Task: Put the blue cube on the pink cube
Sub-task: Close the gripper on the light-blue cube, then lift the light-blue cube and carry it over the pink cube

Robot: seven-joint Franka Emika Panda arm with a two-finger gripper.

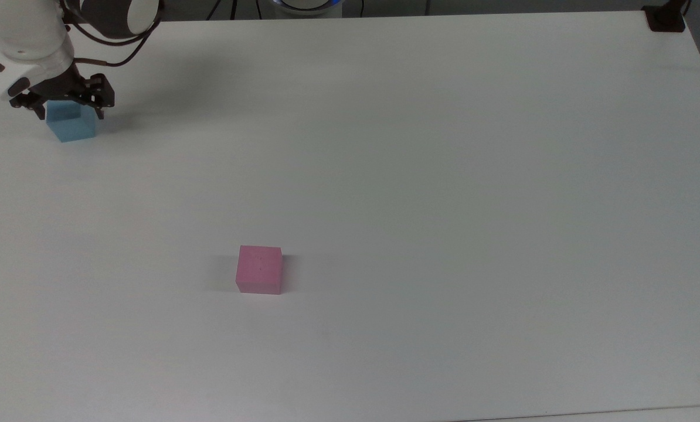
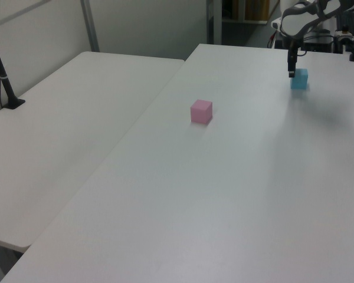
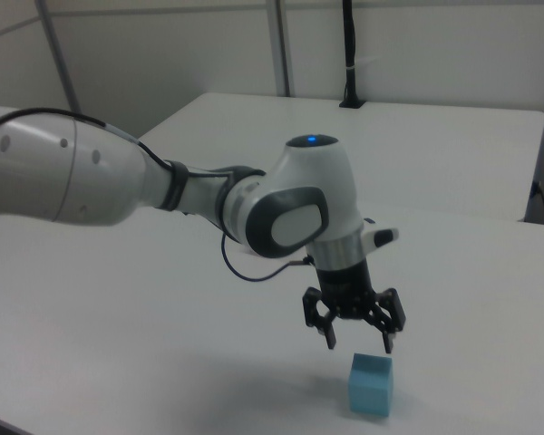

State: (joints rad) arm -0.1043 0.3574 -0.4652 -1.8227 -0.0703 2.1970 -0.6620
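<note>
Above the far left corner of the white table [image 1: 420, 176] in the top view, the robot's black two-finger gripper [image 1: 67, 110] hangs with its fingers spread wide and nothing held between them. In the right view the gripper [image 3: 357, 343] points straight down, its fingertips above and slightly behind the top of the blue cube [image 3: 372, 383], not touching it. In the top view one fingertip shows on each side of the blue cube [image 1: 72, 125]. In the left view the gripper [image 2: 291, 73] appears against the upper left edge of the blue cube [image 2: 300, 79], which rests flat on the table near its far end.

The white arm [image 3: 154, 195] reaches in from the right view's left, its rounded wrist joint just above the gripper.

The pink cube [image 1: 259, 269] sits alone on the table, well apart from the blue cube, toward the lower middle of the top view. In the left view the pink cube [image 2: 201, 111] lies nearer the camera and to the left view's left of the blue one.

A second white table [image 2: 76, 118] stands alongside at the left view's left.
</note>
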